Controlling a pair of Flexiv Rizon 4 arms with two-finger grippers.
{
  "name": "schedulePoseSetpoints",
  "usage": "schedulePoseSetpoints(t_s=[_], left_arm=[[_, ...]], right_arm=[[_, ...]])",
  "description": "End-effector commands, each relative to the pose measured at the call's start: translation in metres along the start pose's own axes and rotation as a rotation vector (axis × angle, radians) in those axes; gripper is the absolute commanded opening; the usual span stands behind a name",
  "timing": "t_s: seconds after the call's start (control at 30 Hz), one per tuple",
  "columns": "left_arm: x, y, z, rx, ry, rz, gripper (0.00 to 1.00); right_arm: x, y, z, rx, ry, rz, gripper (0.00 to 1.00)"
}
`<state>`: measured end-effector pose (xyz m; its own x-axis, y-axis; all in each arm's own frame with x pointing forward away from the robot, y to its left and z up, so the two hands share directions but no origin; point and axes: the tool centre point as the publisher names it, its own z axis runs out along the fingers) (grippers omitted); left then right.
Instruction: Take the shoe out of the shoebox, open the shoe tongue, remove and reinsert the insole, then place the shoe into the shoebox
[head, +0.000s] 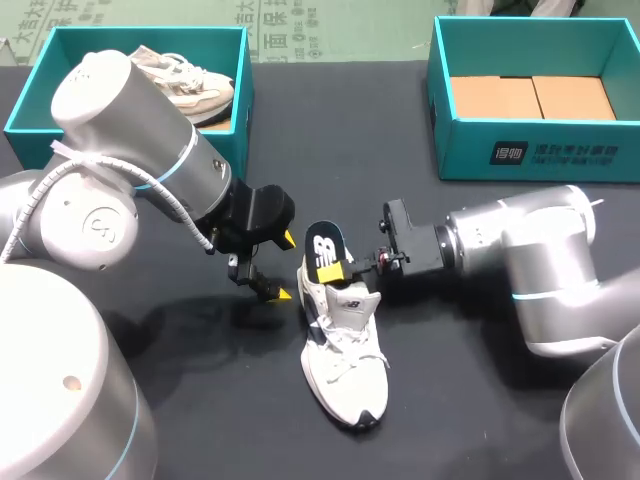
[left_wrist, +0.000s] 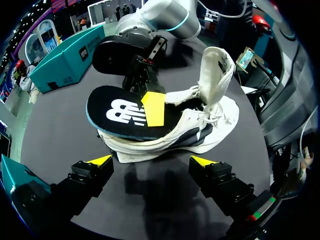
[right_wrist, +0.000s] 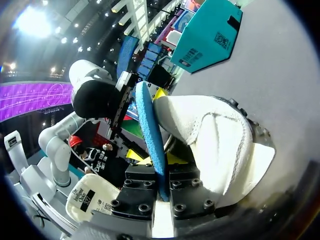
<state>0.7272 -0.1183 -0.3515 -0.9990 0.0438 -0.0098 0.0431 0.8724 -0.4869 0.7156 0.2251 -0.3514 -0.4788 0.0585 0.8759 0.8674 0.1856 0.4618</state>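
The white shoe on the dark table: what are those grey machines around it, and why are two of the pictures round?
They are two robot arms, each ending in a gripper with two yellow-tipped fingers. The wide picture comes from a camera above and behind the robot; the round ones from cameras on each wrist, looking along the fingers. On the table lies the white shoe, its tongue standing up; beyond it stand two teal shoeboxes: the left box holds another shoe, the right box shows only cardboard. The right gripper is shut on the insole, which sticks out over the shoe's heel. The left gripper is open beside the shoe, holding nothing.
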Motion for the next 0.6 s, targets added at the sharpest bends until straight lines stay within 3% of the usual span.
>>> schedulePoseSetpoints(t_s=[0.03, 0.3, 0.33, 0.37, 0.47, 0.6], left_arm=[[0.001, 0.000, 0.000, -0.003, -0.002, 0.000, 1.00], [0.001, 0.000, 0.000, -0.003, -0.002, 0.000, 1.00], [0.001, 0.000, 0.000, -0.003, -0.002, 0.000, 1.00], [0.001, 0.000, 0.000, -0.003, -0.002, 0.000, 1.00], [0.001, 0.000, 0.000, -0.003, -0.002, 0.000, 1.00], [0.001, 0.000, 0.000, -0.003, -0.002, 0.000, 1.00]], right_arm=[[0.000, -0.015, 0.003, -0.014, -0.015, 0.002, 0.00], [0.010, -0.001, 0.002, 0.004, -0.042, -0.038, 0.00], [0.012, 0.002, 0.002, 0.008, -0.046, -0.046, 0.06], [0.013, 0.004, 0.002, 0.012, -0.048, -0.054, 0.19], [0.018, 0.013, 0.001, 0.026, -0.058, -0.076, 0.32], [0.022, 0.022, 0.000, 0.038, -0.075, -0.096, 0.30]])
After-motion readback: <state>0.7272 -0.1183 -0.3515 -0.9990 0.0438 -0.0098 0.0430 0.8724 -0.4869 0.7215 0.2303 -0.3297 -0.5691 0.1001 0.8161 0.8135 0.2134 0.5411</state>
